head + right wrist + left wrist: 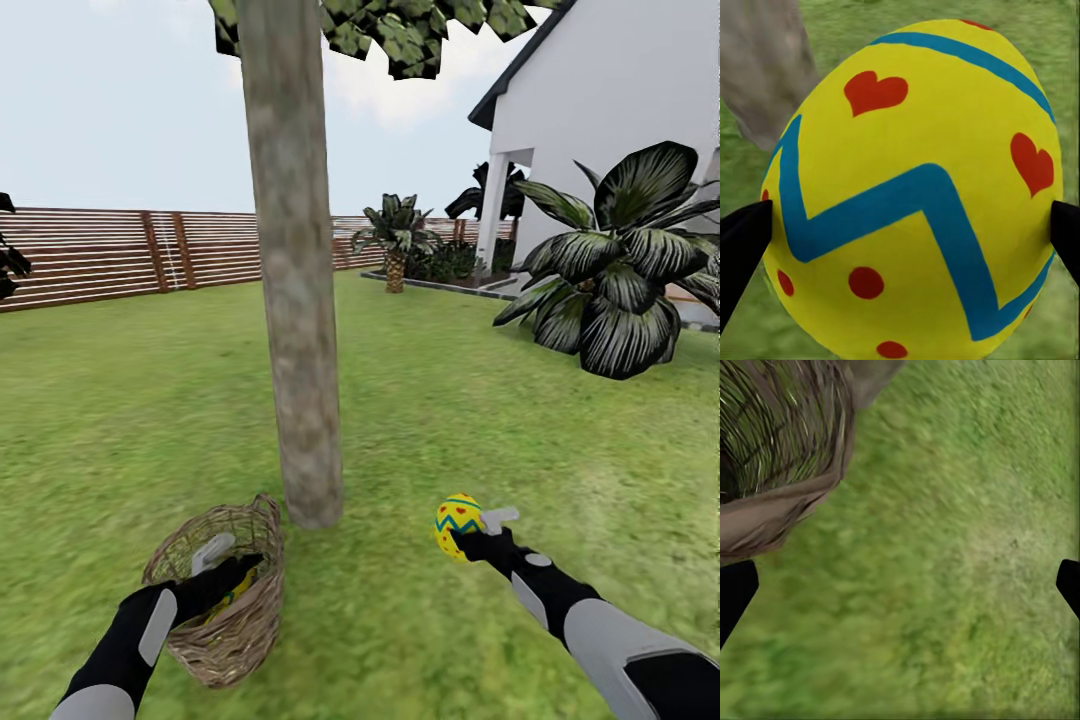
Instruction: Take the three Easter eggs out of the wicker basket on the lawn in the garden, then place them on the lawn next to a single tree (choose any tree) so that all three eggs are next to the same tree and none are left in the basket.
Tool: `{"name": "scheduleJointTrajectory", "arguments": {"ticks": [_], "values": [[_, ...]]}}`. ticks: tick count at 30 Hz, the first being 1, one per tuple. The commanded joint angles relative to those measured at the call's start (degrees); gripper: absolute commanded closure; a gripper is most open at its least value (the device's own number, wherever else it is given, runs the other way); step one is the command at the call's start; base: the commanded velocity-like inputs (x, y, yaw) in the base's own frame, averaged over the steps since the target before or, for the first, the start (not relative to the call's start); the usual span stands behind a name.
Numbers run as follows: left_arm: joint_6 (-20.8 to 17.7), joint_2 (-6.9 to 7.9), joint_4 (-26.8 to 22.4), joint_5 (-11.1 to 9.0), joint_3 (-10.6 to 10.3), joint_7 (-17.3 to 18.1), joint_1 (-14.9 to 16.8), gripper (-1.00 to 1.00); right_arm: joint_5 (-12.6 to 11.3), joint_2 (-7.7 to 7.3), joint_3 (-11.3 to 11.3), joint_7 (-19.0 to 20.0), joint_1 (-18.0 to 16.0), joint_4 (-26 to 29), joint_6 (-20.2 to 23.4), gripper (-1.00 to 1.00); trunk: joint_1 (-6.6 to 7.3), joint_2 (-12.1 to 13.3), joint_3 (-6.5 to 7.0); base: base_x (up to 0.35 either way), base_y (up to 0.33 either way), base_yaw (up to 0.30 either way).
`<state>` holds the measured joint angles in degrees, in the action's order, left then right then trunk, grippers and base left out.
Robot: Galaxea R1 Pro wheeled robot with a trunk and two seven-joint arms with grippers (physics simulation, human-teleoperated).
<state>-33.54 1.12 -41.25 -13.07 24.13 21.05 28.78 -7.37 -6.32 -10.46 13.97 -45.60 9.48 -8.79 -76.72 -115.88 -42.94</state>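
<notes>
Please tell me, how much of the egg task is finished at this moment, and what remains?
Done: no egg lies on the lawn yet. In hand: the right end effector holds one Easter egg above the grass, right of the tree, and the left end effector hovers open by the wicker basket, where something yellow shows. Left: set this egg down by the trunk, then empty the basket.

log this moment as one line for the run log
right pincer: shut on egg, near tree | left pincer: over basket rim, open
</notes>
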Motion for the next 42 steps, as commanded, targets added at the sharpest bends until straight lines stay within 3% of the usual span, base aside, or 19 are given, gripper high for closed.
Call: {"name": "scheduleJointTrajectory", "arguments": {"ticks": [1,4,6,9,21,32,37,42], "values": [[-0.5,-0.05,-0.1,-0.2,0.2,0.1,0.0,-1.0,-0.6,-0.03,-0.4,0.1,0.2,-0.1,-0.5,1.0,0.01,0.0,-0.06,0.0,-0.334,-0.001],[-0.4,-0.14,-0.1,-0.2,0.2,0.1,0.0,-1.0,-0.5,0.01,-0.4,-2.0,0.4,0.0,-0.8,1.0,0.01,0.0,-0.06,0.0,-0.292,0.056],[-0.4,-0.21,-0.1,-0.2,0.2,0.1,0.0,-1.0,0.0,0.99,-0.4,-4.9,0.4,0.0,-0.8,1.0,0.01,0.0,-0.06,0.0,-0.158,0.187],[-0.4,-0.24,-0.1,-0.3,0.2,0.1,0.0,-1.0,2.6,2.03,-0.4,-6.8,0.5,-0.1,-0.8,1.0,0.01,0.0,-0.06,0.0,-0.081,0.266],[-0.4,-0.24,0.1,-0.3,0.2,0.1,0.0,-1.0,3.6,2.78,-0.4,-7.0,0.9,-0.1,-0.9,1.0,0.01,0.0,-0.06,0.013,-0.01,0.288],[-0.4,-0.24,0.1,-0.3,0.2,0.1,0.0,-1.0,3.6,2.81,-0.4,-7.0,1.5,-0.1,-1.0,1.0,0.01,0.0,-0.06,0.224,-0.209,0.287],[-0.4,-0.26,0.1,-0.3,0.2,0.2,0.0,-1.0,3.6,2.81,-0.5,-7.1,1.6,-0.1,-0.8,1.0,0.01,0.0,-0.06,0.1,-0.113,0.035],[-0.9,-0.24,-0.4,-0.2,-0.1,7.2,0.0,-1.0,3.6,2.81,-0.4,-7.1,1.6,0.0,-1.0,1.0,0.01,0.0,-0.06,0.0,0.0,0.0]]}}
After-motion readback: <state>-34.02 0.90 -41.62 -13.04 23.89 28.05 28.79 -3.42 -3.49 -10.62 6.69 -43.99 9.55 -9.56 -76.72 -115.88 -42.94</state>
